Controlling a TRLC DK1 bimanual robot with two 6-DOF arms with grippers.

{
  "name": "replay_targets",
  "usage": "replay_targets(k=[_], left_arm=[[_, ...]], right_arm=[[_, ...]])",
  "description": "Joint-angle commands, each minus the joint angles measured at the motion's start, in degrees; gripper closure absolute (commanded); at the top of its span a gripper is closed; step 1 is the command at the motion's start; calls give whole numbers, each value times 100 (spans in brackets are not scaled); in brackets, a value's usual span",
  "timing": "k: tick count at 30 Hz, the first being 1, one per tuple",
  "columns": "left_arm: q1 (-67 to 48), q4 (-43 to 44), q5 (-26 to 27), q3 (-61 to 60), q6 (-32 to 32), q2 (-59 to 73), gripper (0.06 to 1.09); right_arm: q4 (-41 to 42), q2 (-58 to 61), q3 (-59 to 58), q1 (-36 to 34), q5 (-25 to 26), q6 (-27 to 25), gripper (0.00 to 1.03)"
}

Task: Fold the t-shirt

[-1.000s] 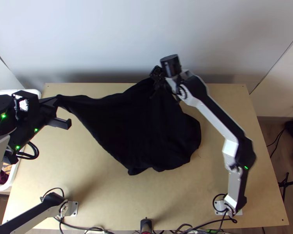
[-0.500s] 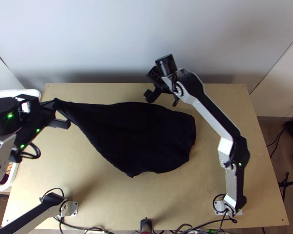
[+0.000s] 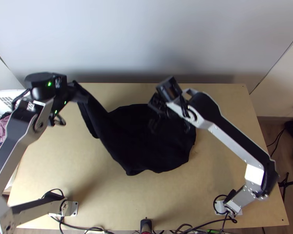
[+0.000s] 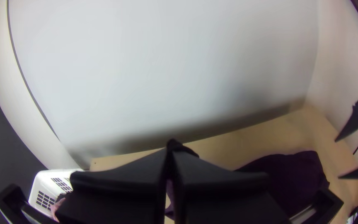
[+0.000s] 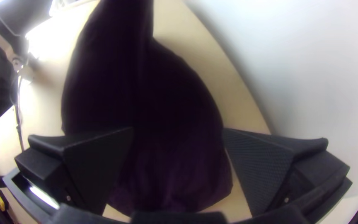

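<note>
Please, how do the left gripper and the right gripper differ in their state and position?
The left gripper has its fingers shut on the black t-shirt, while the right gripper has its fingers wide apart and holds nothing. The left gripper holds up one end of the t-shirt; the right gripper is over the part lying on the table. Both have black fingers.

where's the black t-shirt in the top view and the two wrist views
Top view: mid-picture, the t-shirt runs toward the upper left.
Left wrist view: pinched in the left gripper, with more spread out beyond its fingers.
Right wrist view: between the right gripper's open fingers and on past them.
Shared landmark: the light wooden table.
</note>
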Motion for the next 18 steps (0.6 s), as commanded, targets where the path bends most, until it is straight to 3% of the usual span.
replay_targets(k=[1,18], left_arm=[[468,739,19,495,-155,941,105],[1075,1117,-192,741,-744,1820,105]], right_arm=[[-246,-434,-712,507,-84,-29,5],[-369,163,-774,1614,-893,15,5]])
